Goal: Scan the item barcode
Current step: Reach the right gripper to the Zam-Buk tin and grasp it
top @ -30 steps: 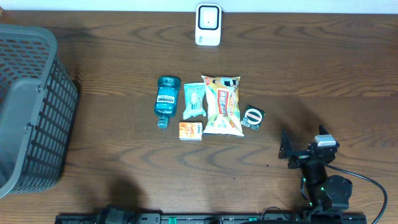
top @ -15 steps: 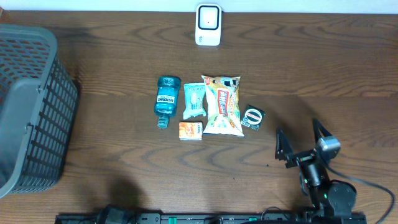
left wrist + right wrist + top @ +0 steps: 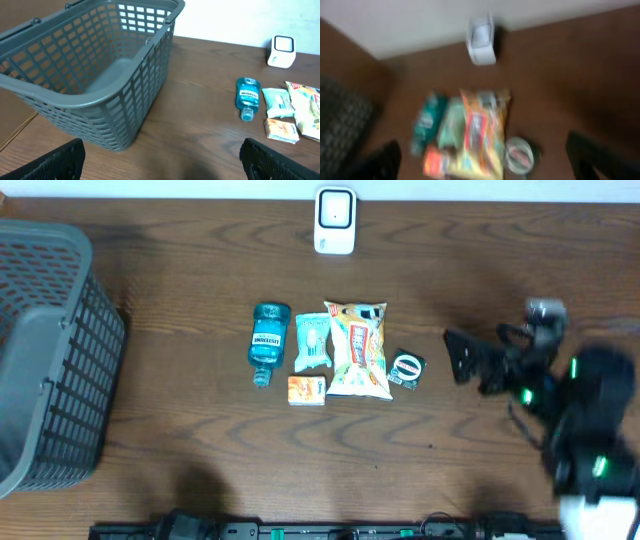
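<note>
**Q:** Why do the goods lie as they do, and how do the tools stand?
**A:** Five items lie flat in a tight cluster at the centre of the table (image 3: 180,470), probably so that any one can be picked out and its barcode found: blue bottle (image 3: 269,340), green packet (image 3: 312,341), snack bag (image 3: 357,350), orange box (image 3: 307,389) and square black pack (image 3: 407,367). The scanner (image 3: 334,220) stands at 12 o'clock of them, and the basket (image 3: 50,350) waits at 9 o'clock. No item is lifted yet. The right gripper (image 3: 455,355), at 3 o'clock of the cluster, gapes wide and empty, nearest the square black pack. The left gripper (image 3: 162,160) is likewise spread and holds nothing.
**Q:** Any legible writing?
**A:** The blue bottle's label seems to read Listerine; other print is too small or blurred
</note>
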`<state>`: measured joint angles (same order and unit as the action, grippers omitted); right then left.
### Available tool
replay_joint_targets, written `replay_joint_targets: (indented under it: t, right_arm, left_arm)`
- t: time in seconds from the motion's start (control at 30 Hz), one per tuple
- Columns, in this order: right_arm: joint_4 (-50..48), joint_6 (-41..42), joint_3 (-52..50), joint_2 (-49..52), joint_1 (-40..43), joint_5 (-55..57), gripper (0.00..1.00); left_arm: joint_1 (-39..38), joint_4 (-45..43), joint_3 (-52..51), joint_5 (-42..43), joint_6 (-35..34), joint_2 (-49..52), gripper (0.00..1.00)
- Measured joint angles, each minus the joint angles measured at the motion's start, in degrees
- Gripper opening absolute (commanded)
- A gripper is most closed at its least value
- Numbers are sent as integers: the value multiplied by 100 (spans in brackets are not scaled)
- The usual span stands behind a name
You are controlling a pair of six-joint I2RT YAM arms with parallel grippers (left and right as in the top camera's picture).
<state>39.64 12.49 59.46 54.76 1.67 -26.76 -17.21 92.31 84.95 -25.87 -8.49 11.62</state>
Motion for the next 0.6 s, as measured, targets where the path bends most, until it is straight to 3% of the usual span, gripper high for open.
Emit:
replay_joint_targets:
  t: [0.13, 0.27, 0.4, 0.6]
  right_arm:
    - [1368, -291, 1449, 1602, 0, -90, 99]
    - [1753, -396, 1766, 2761, -22, -608, 99]
    - [1746, 538, 1777, 3718, -380, -24, 99]
    - [1499, 2339, 1773, 5097, -1792, 1707, 99]
  left_arm:
    - [9, 0, 2, 2, 0, 0, 98]
    - [9, 0, 0, 2, 0, 0, 98]
    - [13, 0, 0, 2, 0, 0, 98]
    - [15, 0, 0, 2, 0, 0, 98]
